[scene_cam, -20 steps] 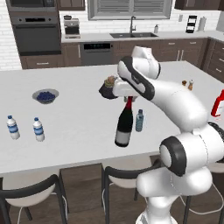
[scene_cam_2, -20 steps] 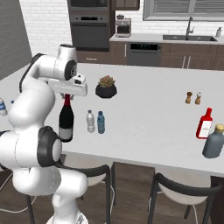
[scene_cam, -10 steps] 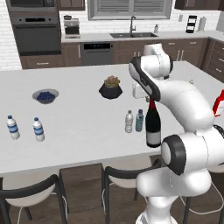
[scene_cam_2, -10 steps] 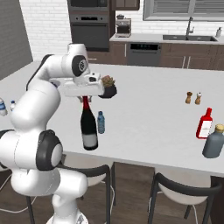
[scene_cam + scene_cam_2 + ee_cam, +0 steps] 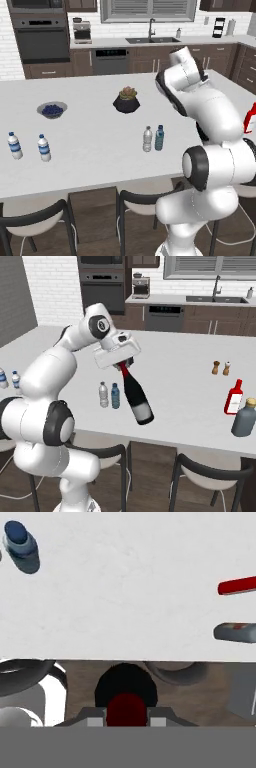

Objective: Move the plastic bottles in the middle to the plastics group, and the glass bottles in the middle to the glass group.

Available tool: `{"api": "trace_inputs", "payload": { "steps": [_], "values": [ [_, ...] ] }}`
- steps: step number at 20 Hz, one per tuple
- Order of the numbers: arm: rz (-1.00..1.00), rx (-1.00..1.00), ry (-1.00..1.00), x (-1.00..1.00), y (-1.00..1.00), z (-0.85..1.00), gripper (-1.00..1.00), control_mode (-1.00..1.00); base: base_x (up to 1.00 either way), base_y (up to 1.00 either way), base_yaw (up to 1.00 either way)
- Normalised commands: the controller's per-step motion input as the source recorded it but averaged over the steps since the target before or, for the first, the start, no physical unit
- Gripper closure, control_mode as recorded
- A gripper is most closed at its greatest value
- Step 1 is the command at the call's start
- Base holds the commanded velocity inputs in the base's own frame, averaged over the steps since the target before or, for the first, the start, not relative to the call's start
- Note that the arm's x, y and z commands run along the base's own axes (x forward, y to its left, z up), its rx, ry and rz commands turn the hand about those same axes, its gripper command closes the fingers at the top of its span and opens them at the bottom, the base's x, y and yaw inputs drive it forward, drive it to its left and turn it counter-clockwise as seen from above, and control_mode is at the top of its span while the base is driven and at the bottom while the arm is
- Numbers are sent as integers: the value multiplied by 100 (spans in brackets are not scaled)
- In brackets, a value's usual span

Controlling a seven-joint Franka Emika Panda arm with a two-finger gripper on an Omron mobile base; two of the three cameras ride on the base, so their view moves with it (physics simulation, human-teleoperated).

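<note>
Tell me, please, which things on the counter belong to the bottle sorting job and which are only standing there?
Job:
dark wine bottle with red foil neck, held by the gripper
clear grey slim bottle
teal slim bottle
two blue-labelled water bottles
bright red bottle

Standing about:
potted succulent
bowl of blueberries
salt and pepper shakers

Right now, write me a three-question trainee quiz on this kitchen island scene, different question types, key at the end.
1. True or false: the tool holds the dark wine bottle by its red neck, tilted above the counter.
2. Multiple choice: what stands nearest the red bottle? A) the succulent pot B) a dark grey bottle C) the blueberry bowl
3. Fill in: the grey bottle and the teal bottle stand ____ on the counter, side by side.

Key: 1 true; 2 B, the dark grey bottle; 3 upright.
</note>
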Motion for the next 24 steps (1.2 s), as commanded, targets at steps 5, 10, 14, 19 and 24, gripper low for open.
{"api": "trace_inputs", "payload": {
  "steps": [5, 10, 14, 19, 24],
  "values": [
    [0, -18, 0, 5, -99, 5, 100, -100, 0, 0, 0],
    [10, 0, -6, 16, -88, 0, 100, -100, 0, 0, 0],
    [14, 10, -2, 36, -77, 0, 100, -100, 0, 0, 0],
    [8, 10, 1, 41, -72, -2, 100, -100, 0, 0, 0],
    [2, 8, 1, 32, -61, -1, 100, -100, 0, 0, 0]
  ]
}}
